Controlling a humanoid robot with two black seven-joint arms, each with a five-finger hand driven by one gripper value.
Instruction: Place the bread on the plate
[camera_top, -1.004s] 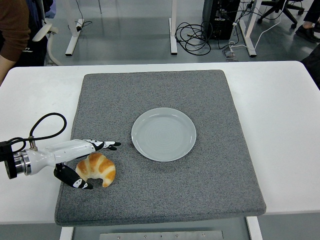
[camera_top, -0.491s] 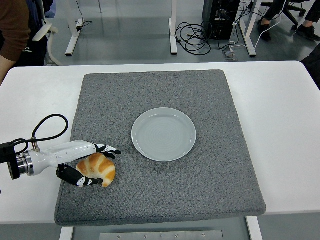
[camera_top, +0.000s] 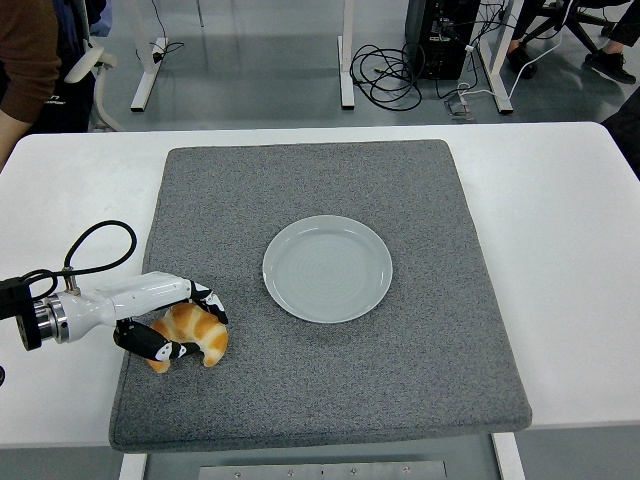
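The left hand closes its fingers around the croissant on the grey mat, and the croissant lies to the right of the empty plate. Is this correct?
Not quite. In the head view the croissant lies to the left of the empty plate, nearer the table's front edge. The rest holds: the left hand has its fingers around it on the grey mat.

I see my left hand (camera_top: 172, 322): white shell, black-tipped fingers, silver wrist ring, black looping cable (camera_top: 95, 245).

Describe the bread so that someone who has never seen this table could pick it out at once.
On the white table lies a grey mat with a pale round plate near its middle. Go to the mat's near left corner: the bread lies there, apart from the plate, with the left hand closed around it. It is the only golden-brown, crescent-shaped thing on the mat.
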